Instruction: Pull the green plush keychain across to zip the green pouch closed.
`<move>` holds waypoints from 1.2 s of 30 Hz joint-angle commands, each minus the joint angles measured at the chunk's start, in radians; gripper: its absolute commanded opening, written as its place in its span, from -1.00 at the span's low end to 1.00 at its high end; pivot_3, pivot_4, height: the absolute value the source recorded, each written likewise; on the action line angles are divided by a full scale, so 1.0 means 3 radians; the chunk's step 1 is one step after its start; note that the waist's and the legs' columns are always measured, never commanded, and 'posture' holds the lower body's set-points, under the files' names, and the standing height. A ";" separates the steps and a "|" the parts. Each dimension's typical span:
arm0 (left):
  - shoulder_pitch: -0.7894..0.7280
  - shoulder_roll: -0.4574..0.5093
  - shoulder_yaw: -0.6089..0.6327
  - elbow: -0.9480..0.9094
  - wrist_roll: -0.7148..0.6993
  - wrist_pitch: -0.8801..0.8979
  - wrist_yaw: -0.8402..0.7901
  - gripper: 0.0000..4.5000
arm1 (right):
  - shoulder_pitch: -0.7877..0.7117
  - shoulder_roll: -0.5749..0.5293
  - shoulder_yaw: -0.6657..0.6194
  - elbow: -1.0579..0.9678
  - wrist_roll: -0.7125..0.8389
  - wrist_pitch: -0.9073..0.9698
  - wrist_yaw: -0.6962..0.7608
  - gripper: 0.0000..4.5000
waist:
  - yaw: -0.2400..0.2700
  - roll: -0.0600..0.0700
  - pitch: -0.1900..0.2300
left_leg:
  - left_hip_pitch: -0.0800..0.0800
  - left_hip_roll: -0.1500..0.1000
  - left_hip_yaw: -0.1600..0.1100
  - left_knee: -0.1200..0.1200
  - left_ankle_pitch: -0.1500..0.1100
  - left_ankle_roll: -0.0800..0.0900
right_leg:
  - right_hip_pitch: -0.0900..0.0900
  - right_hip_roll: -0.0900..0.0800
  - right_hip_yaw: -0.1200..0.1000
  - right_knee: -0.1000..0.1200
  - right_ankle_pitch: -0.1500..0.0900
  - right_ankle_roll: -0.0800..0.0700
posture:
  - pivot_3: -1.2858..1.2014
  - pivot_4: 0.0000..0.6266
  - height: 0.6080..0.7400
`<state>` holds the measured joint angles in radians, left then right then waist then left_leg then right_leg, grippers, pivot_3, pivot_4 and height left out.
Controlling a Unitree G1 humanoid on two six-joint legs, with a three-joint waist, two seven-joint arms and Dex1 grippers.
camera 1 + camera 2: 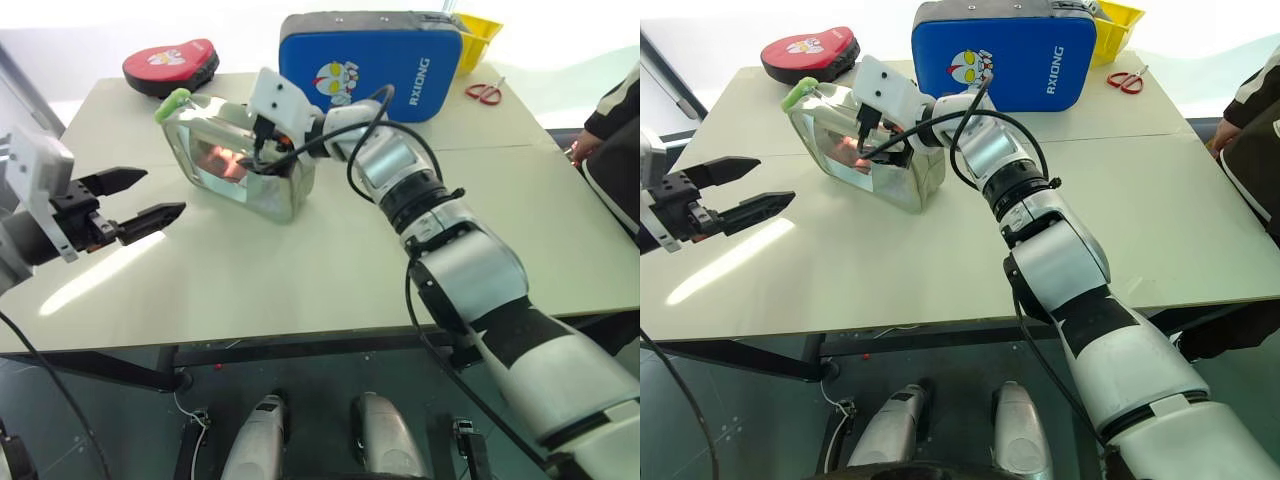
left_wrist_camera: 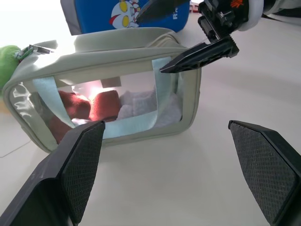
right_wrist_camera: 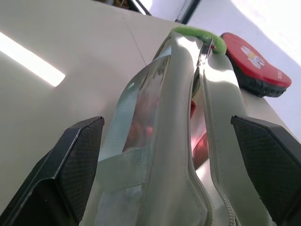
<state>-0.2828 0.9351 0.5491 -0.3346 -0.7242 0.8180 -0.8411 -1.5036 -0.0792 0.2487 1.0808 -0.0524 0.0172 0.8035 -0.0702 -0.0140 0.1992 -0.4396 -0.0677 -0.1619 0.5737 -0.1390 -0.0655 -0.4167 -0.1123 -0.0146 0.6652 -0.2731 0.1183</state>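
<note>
Looking down, head views: the green pouch (image 1: 245,160) stands on the table (image 1: 330,270), in front of the blue case (image 1: 370,60), its zipper gaping along the top.
Keychain, head views: the green plush keychain (image 1: 171,103) hangs at the pouch's far-left corner, so the slider sits at the open end and would have to travel the whole seam.
Right gripper, head views: the right gripper (image 1: 875,135) reaches across to the pouch's near end with fingers spread wide, holding nothing; probably placed to steady that end.
Left gripper, head views: the left gripper (image 1: 135,198) hovers to the pouch's left, apart from it, jaws wide and empty, likely lining up for the keychain.
Left wrist view: the pouch's clear window faces the camera, red and white contents inside; the plush peeks at the corner, and the other gripper's black finger (image 2: 200,56) hangs just beside the opposite end.
Right wrist view: the pouch lies between the open fingers, the unzipped seam running away to the plush near the red case (image 3: 254,56).
</note>
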 commanded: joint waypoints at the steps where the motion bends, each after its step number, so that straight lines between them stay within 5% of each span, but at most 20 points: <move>1: -0.0107 0.0102 0.0030 0.0012 -0.0031 -0.0076 0.0000 0.99 | -0.0131 0.0027 -0.0046 -0.0116 -0.0015 0.0010 0.0117 1.00 | -0.0002 0.0000 0.0000 | 0.0000 0.0000 0.0001 0.0000 0.0000 0.0000 | -0.0001 0.0000 0.0001 0.0000 0.0000 0.0000 | 0.03 -0.52 1.00; 7: -0.0228 0.0147 -0.0062 0.0093 -0.0037 -0.0104 -0.0034 0.99 | 0.0061 0.0030 0.0138 0.0064 -0.0279 -0.0048 0.0204 1.00 | -0.0006 -0.0001 0.0000 | 0.0001 0.0003 0.0008 0.0000 0.0000 0.0000 | -0.0003 0.0003 0.0005 0.0002 0.0000 0.0000 | 0.03 -0.52 1.00; 16: -0.0278 0.0177 -0.0122 0.0141 -0.0040 -0.0140 -0.0042 1.00 | -0.0027 -0.0159 -0.0065 0.0036 -0.0251 -0.0267 0.0198 -0.92 | 0.0005 -0.0001 0.0000 | 0.0001 0.0005 0.0015 0.0000 0.0000 0.0000 | -0.0008 0.0004 0.0012 0.0005 0.0000 0.0000 | 0.03 -0.52 1.00; 27: -0.0165 0.0222 -0.0021 0.0130 -0.0054 -0.0131 -0.0074 1.00 | 0.0759 -0.1385 -0.0058 -0.0620 -0.0027 -0.1533 0.1753 -0.96 | 0.0002 -0.0001 -0.0001 | -0.0001 0.0009 0.0029 0.0002 0.0000 0.0000 | -0.0006 0.0003 0.0016 0.0001 0.0001 0.0001 | 0.03 -0.52 1.00; 36: -0.0224 0.0218 -0.0115 0.0159 -0.0047 -0.0160 -0.0072 1.00 | 0.1026 -0.1410 -0.0073 -0.0585 -0.0015 -0.1545 0.1626 -0.96 | 0.0006 -0.0001 0.0000 | 0.0047 0.0035 0.0065 -0.0001 -0.0010 0.0007 | 0.0028 0.0025 0.0043 -0.0007 0.0001 -0.0002 | 0.03 -0.52 1.00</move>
<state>-0.3283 0.9869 0.5036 -0.2775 -0.7325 0.7949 -0.8643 -1.1921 -0.5097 0.2358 0.9157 -0.0533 -0.4519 1.3068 -0.0685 -0.0144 0.1991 -0.4253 -0.0571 -0.1424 0.5735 -0.1420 -0.0635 -0.4083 -0.1044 -0.0017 0.6630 -0.2726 0.1172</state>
